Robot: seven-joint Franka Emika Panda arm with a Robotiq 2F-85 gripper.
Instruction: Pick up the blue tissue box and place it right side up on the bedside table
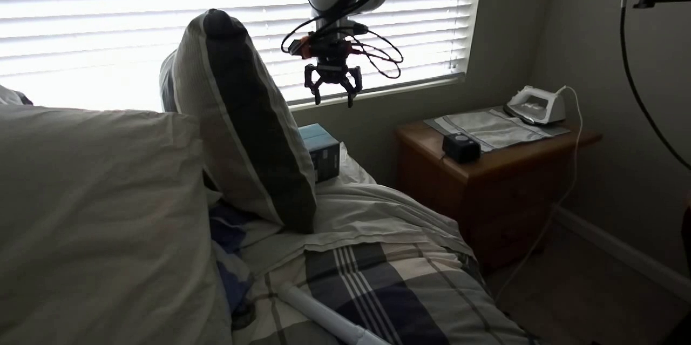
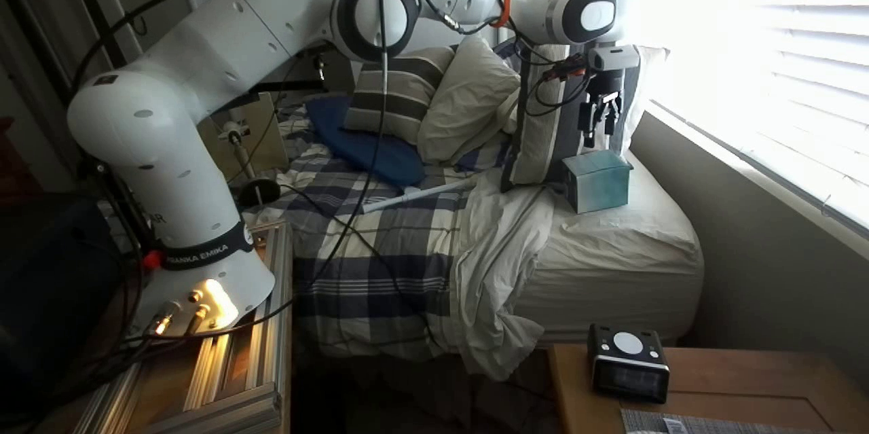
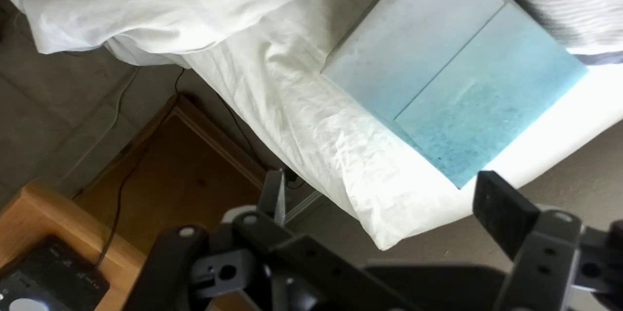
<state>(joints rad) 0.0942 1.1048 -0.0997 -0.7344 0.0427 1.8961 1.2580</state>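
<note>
Gripper (image 1: 333,102): Jaws are spread wide, as shown in an exterior view and in the wrist view; fingers are directed downward.
Gripper height: Fingertips are seen above the blue tissue box (image 2: 601,183) in both exterior views, and are separated from it by a visible gap.
Box location: The box is borne by the bed (image 2: 611,298), close to the mattress edge along the window wall, and is well separated from the bedside table (image 1: 432,172).
Box attitude: A pale teal face is turned upward and is crossed by a straight seam in the wrist view; a darker patterned side is presented in an exterior view. Whether it is right side up cannot be determined.
Striped pillow (image 1: 253,118): Propped upright just beside the box, part of which is hidden by it in an exterior view; contact cannot be confirmed.
Tabletop: A black device (image 2: 629,366) with a round pale top is placed near the edge; a white iron (image 1: 555,109) is rested at the far end of a cloth (image 1: 494,128).
Plaid cover (image 1: 388,269): Crossed by a white tube (image 1: 332,317).
</note>
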